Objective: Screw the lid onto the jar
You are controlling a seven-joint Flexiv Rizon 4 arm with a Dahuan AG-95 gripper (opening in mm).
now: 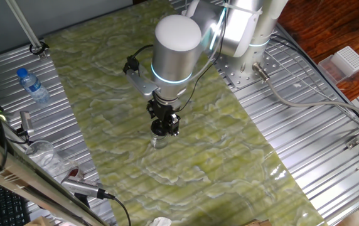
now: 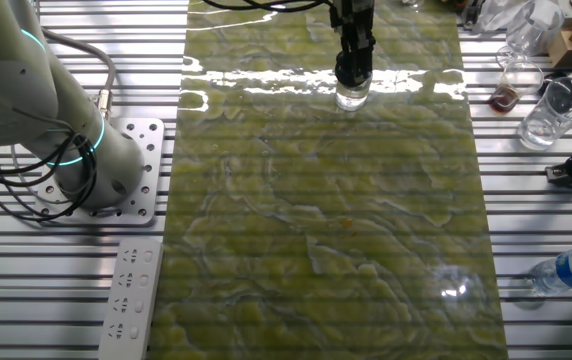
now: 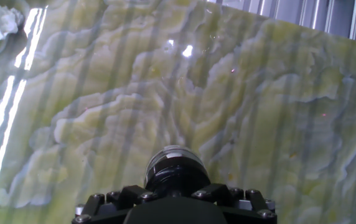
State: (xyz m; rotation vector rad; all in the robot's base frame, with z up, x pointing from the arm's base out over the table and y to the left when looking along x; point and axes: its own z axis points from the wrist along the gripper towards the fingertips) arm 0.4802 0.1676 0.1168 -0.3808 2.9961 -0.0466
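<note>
My gripper: my gripper points straight down over the green marbled mat, its fingers clamped on the lid
Lid: black, round, with a shiny greyish top; in the hand view it sits right at my fingertips, its rim held between them
Jar: the jar stands upright on the mat directly under the lid; from the other fixed view the lid sits on its mouth, clear glass showing below my fingers; I cannot tell how far it is threaded
Mat: the mat covers the middle of the table, glossy with light streaks; the jar is near the middle of its width
Table: ribbed metal table on both sides of the mat
My arm's base: bolted to a plate just beside the mat's edge
Water bottle: a clear water bottle with a blue cap stands on the ribbed metal, well apart from the jar
Clutter: clear cups and cables along one table edge
</note>
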